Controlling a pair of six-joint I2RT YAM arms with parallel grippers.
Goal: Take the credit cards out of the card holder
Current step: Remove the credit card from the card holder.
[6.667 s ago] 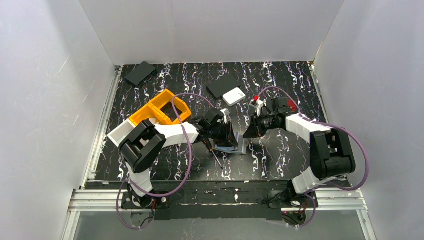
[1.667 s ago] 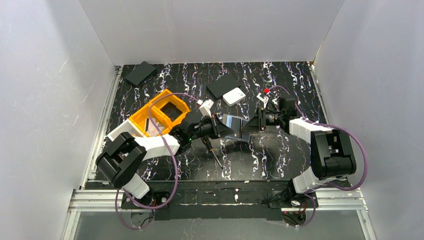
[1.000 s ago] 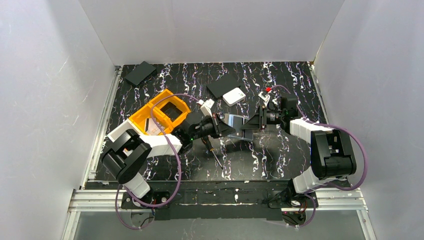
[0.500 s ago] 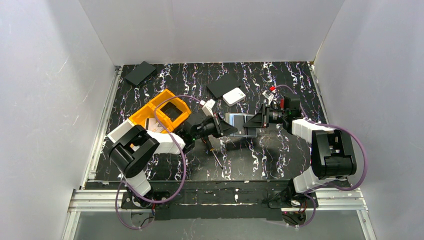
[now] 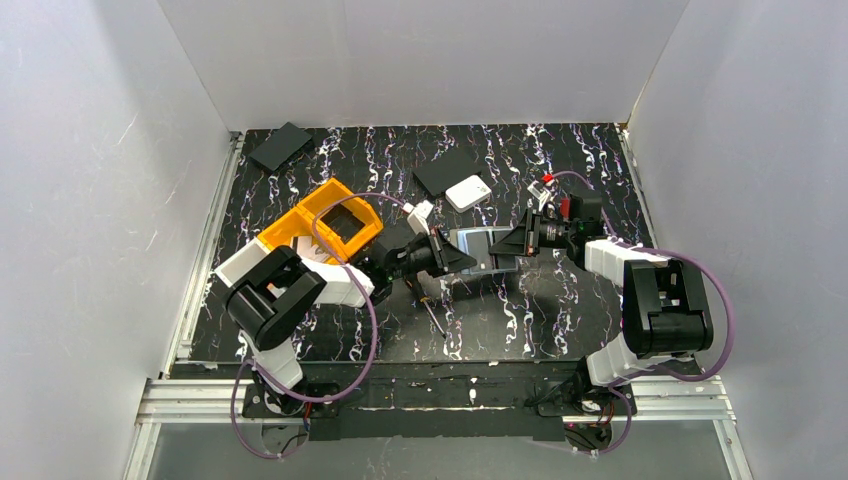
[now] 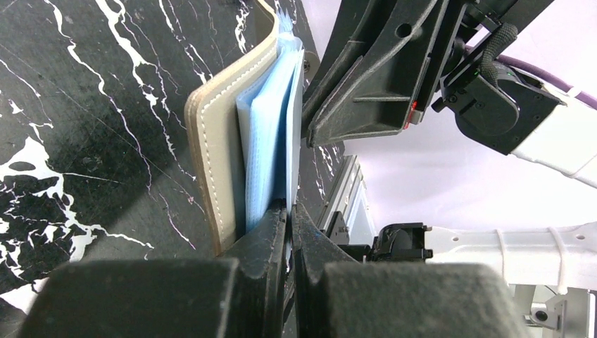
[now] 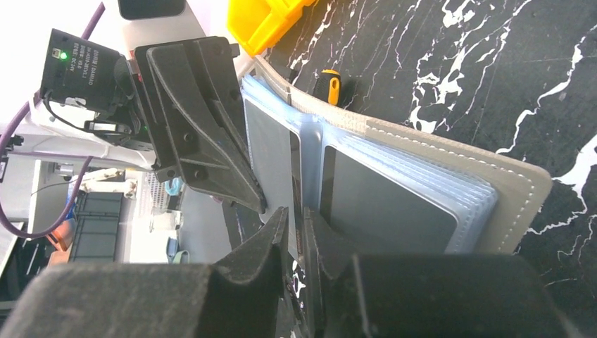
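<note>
Change: Since the earliest view, the card holder [image 5: 480, 243] has left its low spot by the screwdriver [image 5: 433, 317]. It now sits further back, between your two arms. Over the last second the right gripper [image 7: 294, 215] has hardly moved its jaws.
Card holder: It is open like a book, with the taupe cover on the outside and the pale blue leaves fanned. It appears held clear of the counter [image 5: 560, 300], though contact underneath cannot be ruled out.
Credit cards: The credit cards [image 7: 387, 204] are grey and seated in the leaves of both halves. None is out yet.
Reason for the hold: In my judgement one arm anchors the holder, so that a pull from the other draws out a card and does not drag the whole wallet.
Left gripper: The left gripper [image 6: 288, 211] has its jaws pressed fully together on the thin edge of an inner leaf, beside the taupe cover.
Right gripper: The jaws are almost together, with only a slit left. The edge of a grey leaf by the fold sits between them. You likely have a card, but card and sleeve cannot be told apart here.
Surroundings: The screwdriver lies on the counter near the holder. The orange bin [image 5: 300, 222] stands to the left and the white box [image 5: 467, 193] behind, both apart from the work.
</note>
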